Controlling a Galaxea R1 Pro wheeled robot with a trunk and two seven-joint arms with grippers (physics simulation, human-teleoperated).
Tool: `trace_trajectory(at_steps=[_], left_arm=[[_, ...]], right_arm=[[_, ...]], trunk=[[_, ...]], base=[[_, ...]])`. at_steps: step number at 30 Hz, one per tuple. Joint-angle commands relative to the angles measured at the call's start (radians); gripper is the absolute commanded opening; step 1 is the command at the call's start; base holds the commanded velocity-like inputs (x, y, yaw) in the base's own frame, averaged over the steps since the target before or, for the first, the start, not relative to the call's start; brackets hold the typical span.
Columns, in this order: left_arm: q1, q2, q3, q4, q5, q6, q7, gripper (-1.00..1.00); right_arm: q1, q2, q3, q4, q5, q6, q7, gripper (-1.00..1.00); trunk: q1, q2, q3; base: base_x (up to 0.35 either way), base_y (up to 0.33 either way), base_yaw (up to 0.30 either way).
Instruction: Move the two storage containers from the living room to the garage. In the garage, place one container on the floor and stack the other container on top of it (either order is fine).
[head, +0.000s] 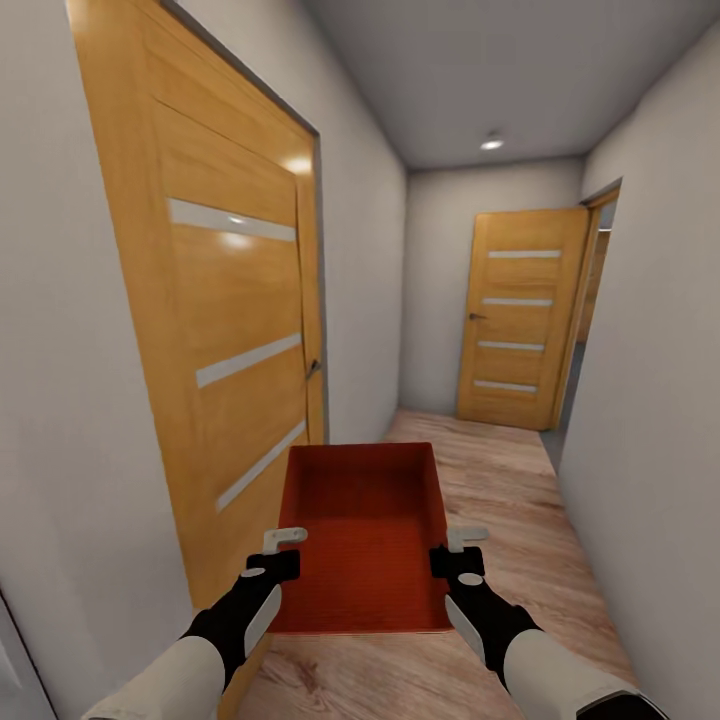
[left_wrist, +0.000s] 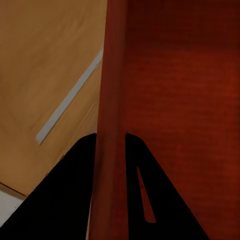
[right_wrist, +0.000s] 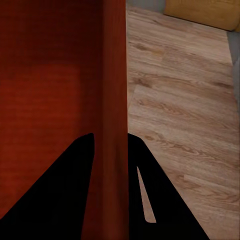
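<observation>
Both end effectors, left (head: 282, 553) and right (head: 456, 553), clamp the storage container's (head: 365, 545) walls.

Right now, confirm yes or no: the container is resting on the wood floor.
No. The container hangs above the floor, clamped between left gripper and right gripper.

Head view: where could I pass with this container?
Bare plank floor runs ahead, right of the storage container, toward the far door. Crowded left: the near door sits close beside the left gripper.
</observation>
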Motion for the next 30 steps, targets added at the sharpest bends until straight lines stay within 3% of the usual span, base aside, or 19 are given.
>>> trace_trajectory(at_steps=[1, 9, 30], left_arm=[[0.000, 0.014, 0.002, -0.002, -0.002, 0.007, 0.013, -1.00], [0.000, 0.013, 0.001, -0.002, -0.002, 0.007, 0.013, -1.00], [0.000, 0.013, 0.001, -0.002, -0.002, 0.007, 0.013, -1.00]], right_arm=[[-0.002, -0.001, -0.022, -0.002, -0.002, -0.005, -0.001, -1.00], [-0.002, 0.000, -0.022, -0.002, -0.002, 0.000, -0.002, -1.00], [-0.002, 0.001, -0.023, -0.002, -0.003, 0.000, -0.008, -1.00]], trunk=[[0.001, -0.001, -0.002], [0.001, -0.001, -0.002], [0.001, -0.001, -0.002]], base=[[0.322, 0.000, 0.000], [0.322, 0.000, -0.084], [0.322, 0.000, -0.281]])
